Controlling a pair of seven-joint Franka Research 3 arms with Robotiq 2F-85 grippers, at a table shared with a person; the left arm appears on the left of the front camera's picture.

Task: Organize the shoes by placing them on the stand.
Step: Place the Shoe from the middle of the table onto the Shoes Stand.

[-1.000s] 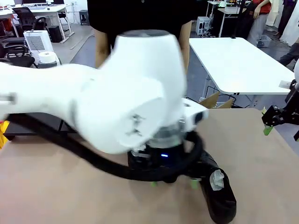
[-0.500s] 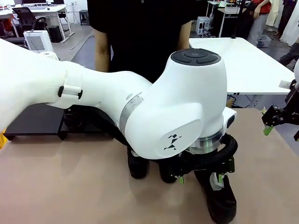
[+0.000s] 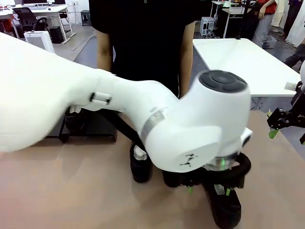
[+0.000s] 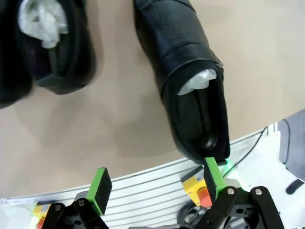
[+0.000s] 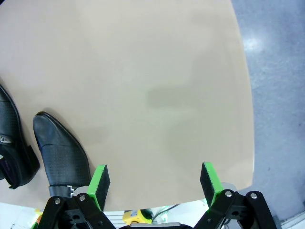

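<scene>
Tan table (image 3: 57,191). The black stand (image 3: 95,130) is at its far left, and one shoe (image 3: 74,119) seems to sit on it. The left arm (image 3: 143,119) reaches across the middle. Two shoes (image 4: 52,43) lie side by side on the table, and the nearest shoe (image 4: 190,81) lies by the near edge. The left gripper (image 4: 157,180) hangs just above that shoe's heel, jaws spread wide and empty. The right gripper (image 5: 155,180) is off to the side, also wide and empty.

Handling, judged: the leather is stiff and its glossy skin is likely slippery on the pads. The shoe looks fairly light, and the paper (image 4: 198,81) helps it hold shape. The best hold is across the heel collar, not the rounded toe.
</scene>
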